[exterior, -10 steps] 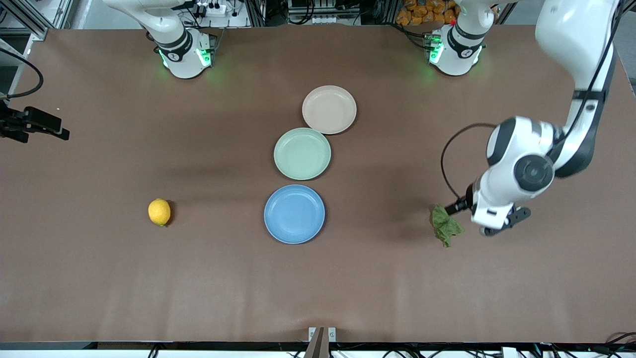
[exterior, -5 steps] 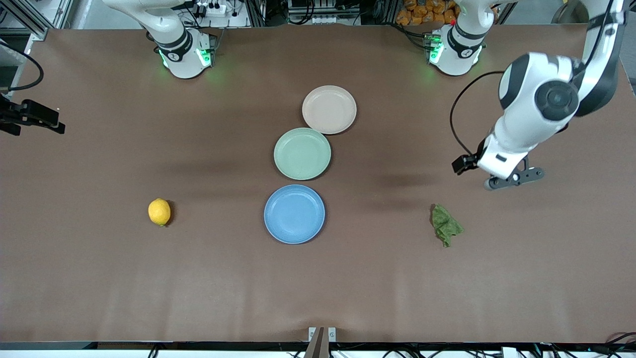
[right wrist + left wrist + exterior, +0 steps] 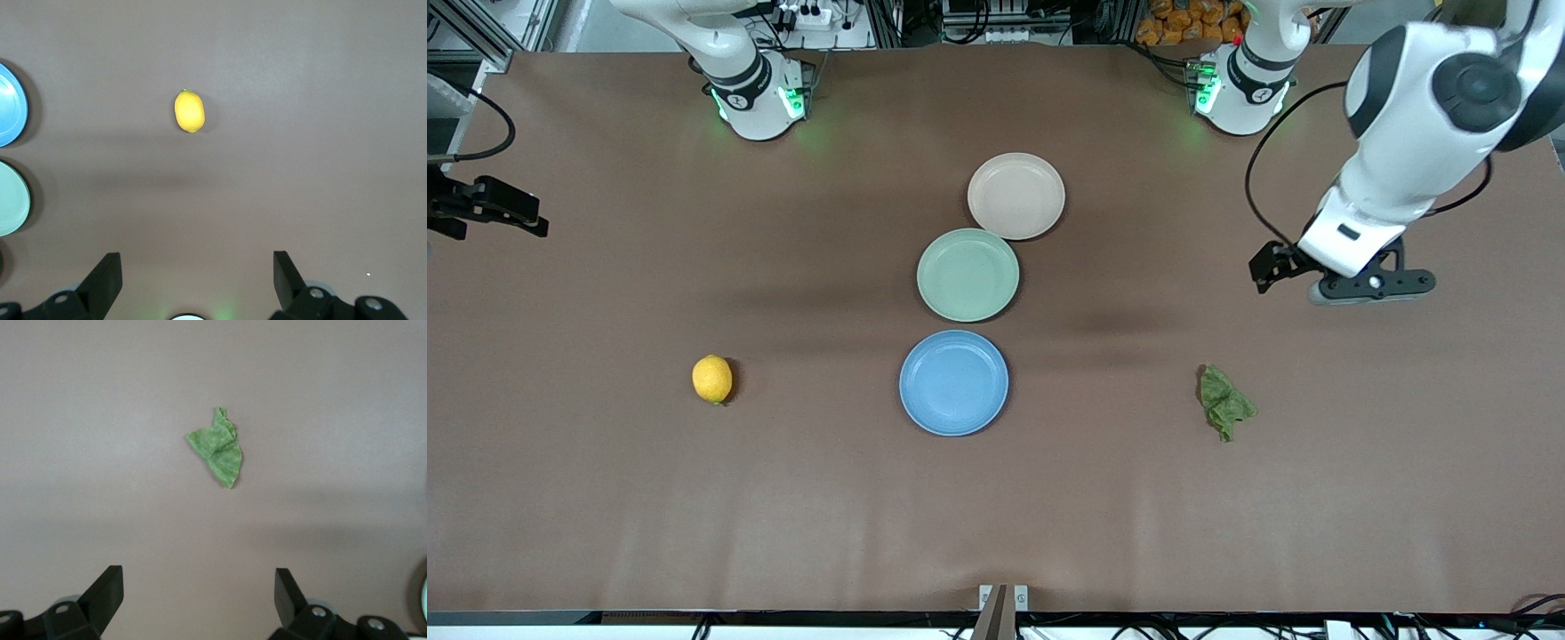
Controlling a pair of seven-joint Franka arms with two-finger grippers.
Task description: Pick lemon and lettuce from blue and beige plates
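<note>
left gripper [image 3: 1352, 283] risen off lettuce [image 3: 1224, 403] | lettuce's long axis diagonal

We can read no text, label, brand, number or sign anywhere in these views.

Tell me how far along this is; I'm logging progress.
Looks done: the lemon and lettuce lie on the table, and the blue plate and beige plate hold nothing. In hand: nothing; the left claw and right claw are open. Left: nothing visible.
</note>
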